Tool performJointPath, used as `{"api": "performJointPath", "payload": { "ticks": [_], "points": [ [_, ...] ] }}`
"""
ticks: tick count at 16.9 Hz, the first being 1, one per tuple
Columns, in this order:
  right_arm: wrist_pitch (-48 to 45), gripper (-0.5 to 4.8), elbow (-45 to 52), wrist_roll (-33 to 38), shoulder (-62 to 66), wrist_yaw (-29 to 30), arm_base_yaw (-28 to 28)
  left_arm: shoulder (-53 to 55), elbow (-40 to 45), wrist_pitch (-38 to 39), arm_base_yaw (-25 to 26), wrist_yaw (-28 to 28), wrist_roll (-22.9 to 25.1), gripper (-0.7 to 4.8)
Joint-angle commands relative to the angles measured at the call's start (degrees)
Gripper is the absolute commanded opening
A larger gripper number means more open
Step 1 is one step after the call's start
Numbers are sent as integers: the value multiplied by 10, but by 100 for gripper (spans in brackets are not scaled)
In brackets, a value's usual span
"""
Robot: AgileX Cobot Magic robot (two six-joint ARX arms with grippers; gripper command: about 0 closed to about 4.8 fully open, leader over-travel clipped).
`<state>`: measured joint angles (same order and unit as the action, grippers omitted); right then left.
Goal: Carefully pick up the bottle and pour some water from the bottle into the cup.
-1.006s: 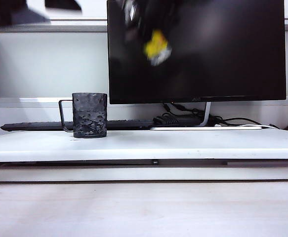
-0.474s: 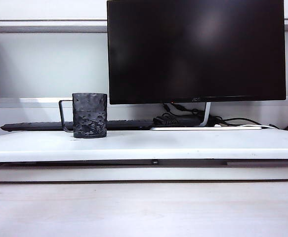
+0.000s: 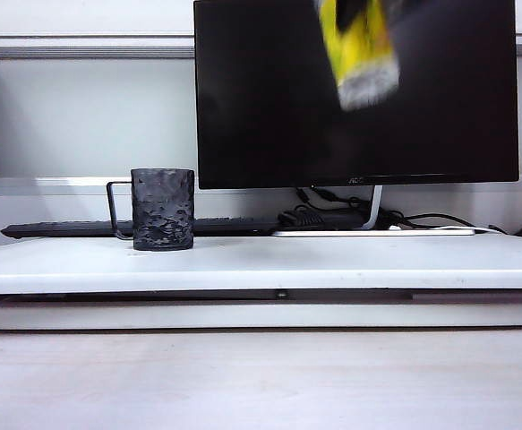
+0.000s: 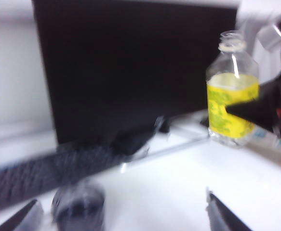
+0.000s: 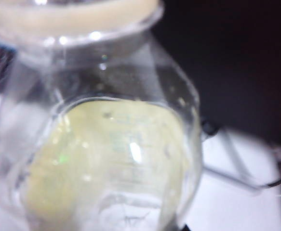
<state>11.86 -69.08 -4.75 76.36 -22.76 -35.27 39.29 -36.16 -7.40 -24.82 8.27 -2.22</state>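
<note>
The bottle (image 3: 359, 49), uncapped, hangs blurred before the monitor (image 3: 269, 98) at about 1 o'clock in the exterior view, well above the counter (image 3: 332, 260) and well apart from the cup (image 3: 162, 209) at 9 o'clock; it looks light, thin-walled, squeezable and likely slippery, so I judge the labelled waist the safest hold. The right gripper (image 4: 256, 111) is clamped on that label, half closed; the left gripper (image 4: 126, 219) hovers wide open and empty, straddling the cup below.
</note>
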Motion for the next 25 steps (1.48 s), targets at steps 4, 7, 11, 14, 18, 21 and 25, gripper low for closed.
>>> {"api": "performJointPath", "payload": {
  "ticks": [4, 7, 11, 14, 18, 21, 25],
  "points": [
    [-230, 197, 117, 4, 78, 12, 2, 5, 26, 3, -1, -8, 3, 479],
    [-293, 197, 117, 4, 142, 49, 7, 13, 39, -4, -1, -51, 22, 479],
    [-404, 197, 116, 4, 215, 58, 15, 19, 41, -19, 0, -61, 38, 479],
    [-452, 197, 116, 29, 249, 75, 27, 19, 41, -8, 0, -61, 39, 479],
    [-454, 197, 116, 78, 270, 75, 30, 19, 41, -3, -1, -61, 38, 479],
    [-451, 197, 117, 104, 277, 76, 30, 19, 41, 13, -1, -61, 38, 479],
    [-443, 197, 117, 155, 292, 84, 30, 19, 41, 18, -1, -56, 37, 479]
  ]
}}
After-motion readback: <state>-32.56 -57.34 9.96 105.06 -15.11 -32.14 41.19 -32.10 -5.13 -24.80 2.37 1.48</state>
